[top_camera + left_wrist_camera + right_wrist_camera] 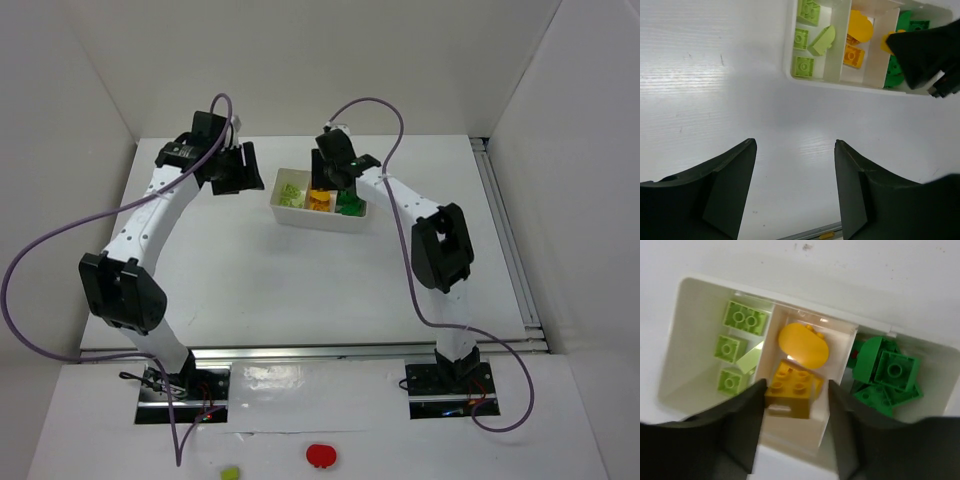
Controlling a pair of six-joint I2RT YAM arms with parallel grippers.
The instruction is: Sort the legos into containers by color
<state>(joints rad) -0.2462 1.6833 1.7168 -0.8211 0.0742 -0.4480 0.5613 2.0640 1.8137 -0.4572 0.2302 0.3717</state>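
The white tray stands at the back middle of the table, with three compartments. Pale lime legos fill the left one, orange-yellow legos the middle, dark green legos the right. My right gripper is open right above the middle compartment. An orange-yellow brick lies between its fingers, touching the left one and apart from the right, above a rounded yellow piece. My left gripper is open and empty over bare table left of the tray.
A red round object and a small lime piece lie on the near ledge in front of the arm bases. A metal rail runs along the table's right edge. White walls enclose the table.
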